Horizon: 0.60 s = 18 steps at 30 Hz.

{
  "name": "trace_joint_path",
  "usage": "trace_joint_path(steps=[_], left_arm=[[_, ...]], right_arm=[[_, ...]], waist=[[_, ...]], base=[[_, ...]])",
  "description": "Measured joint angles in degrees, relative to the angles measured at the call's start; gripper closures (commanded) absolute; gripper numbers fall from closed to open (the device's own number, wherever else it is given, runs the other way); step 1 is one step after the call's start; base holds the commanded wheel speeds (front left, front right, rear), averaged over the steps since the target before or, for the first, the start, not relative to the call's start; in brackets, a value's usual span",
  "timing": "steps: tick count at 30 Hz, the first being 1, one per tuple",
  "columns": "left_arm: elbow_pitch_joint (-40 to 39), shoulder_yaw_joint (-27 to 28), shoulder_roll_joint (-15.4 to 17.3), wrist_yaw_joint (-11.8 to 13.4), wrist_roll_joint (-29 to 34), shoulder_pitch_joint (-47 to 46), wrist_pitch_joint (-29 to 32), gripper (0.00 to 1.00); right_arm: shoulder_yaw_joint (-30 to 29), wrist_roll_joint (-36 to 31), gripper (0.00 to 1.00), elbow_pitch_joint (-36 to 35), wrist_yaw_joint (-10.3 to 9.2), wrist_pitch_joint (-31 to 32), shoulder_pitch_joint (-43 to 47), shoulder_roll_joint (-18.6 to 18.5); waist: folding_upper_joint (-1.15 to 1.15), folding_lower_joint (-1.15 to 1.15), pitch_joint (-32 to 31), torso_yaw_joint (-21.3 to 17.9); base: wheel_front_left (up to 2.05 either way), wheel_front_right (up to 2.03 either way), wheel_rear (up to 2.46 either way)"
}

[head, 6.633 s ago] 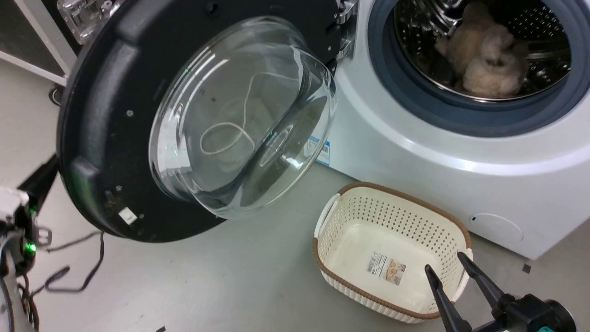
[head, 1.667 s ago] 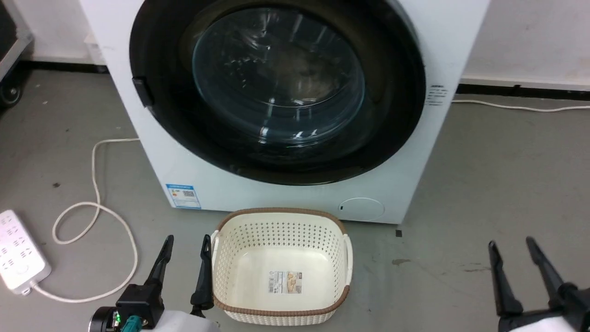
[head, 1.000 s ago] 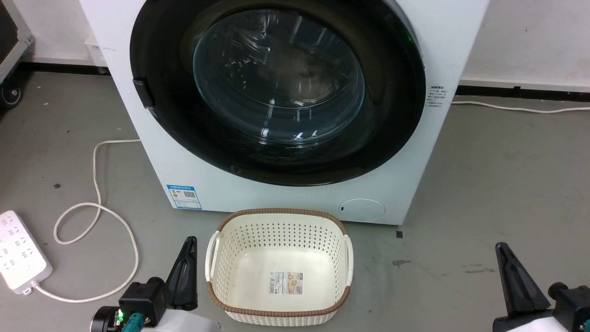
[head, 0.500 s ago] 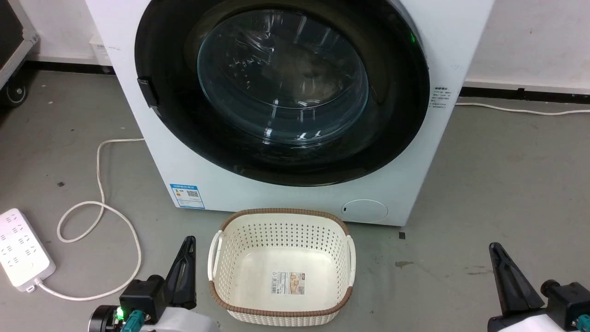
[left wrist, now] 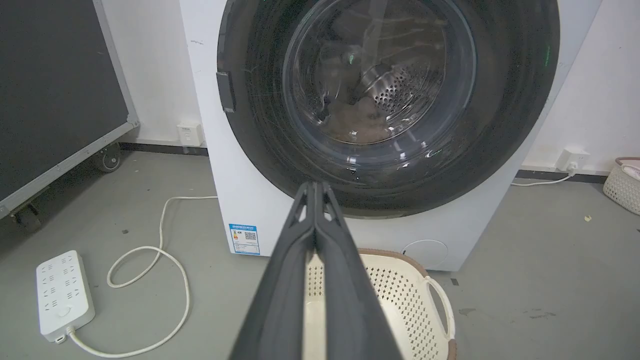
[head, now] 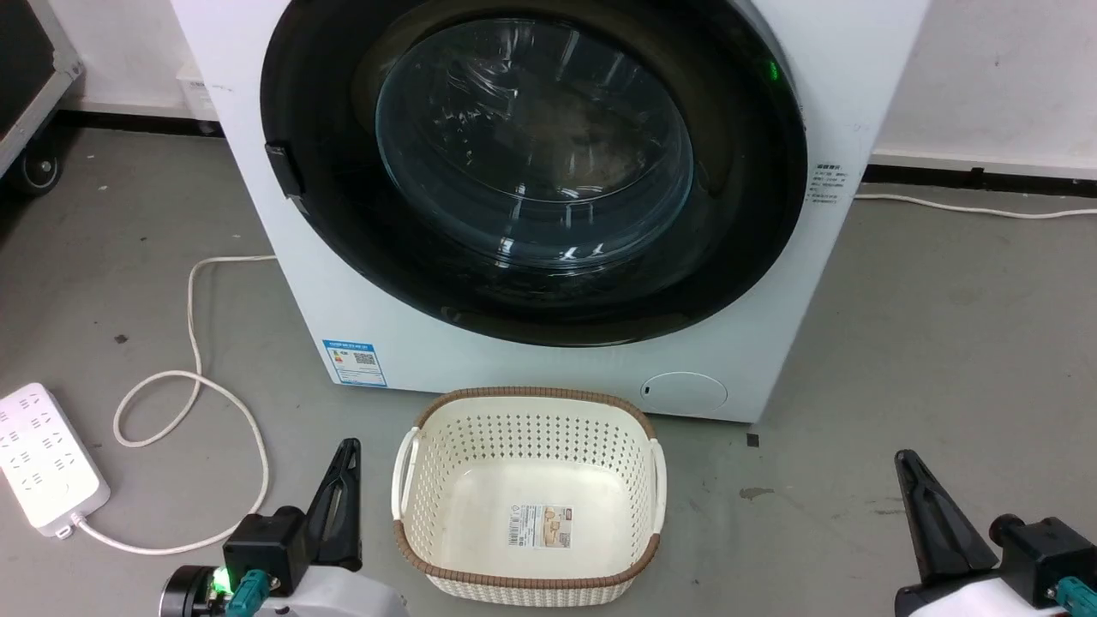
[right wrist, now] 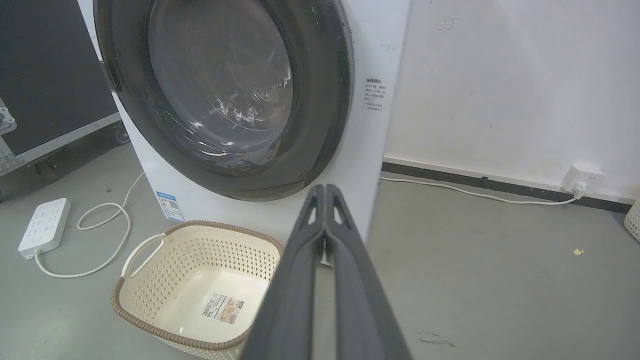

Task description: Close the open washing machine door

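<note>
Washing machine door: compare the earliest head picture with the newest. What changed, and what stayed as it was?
The washing machine door swung from wide open to shut against the washer's front. The right claw, fingers apart earlier, has closed on nothing. The basket stays empty on the floor before the washer.

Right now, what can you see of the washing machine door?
The washing machine door is large and round: a glossy black frame around a clear glass centre, with a small dark tab on its left edge. It sits shut, flush against the white washer front, nearly as wide as it. Nothing else touches it.
</note>
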Motion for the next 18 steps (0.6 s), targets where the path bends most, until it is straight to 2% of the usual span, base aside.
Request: trace_joint_path(steps=[18], left_arm=[[-1.05,0.65,0.00,0.41,1.14,-0.05,2.34,1.00]], right_arm=[[0.99,-0.69,1.00,-0.58,0.00,2.45,-0.87,0.46]], waist=[[0.00,0.00,-0.10,0.74]], base=[[0.00,0.00,0.00]])
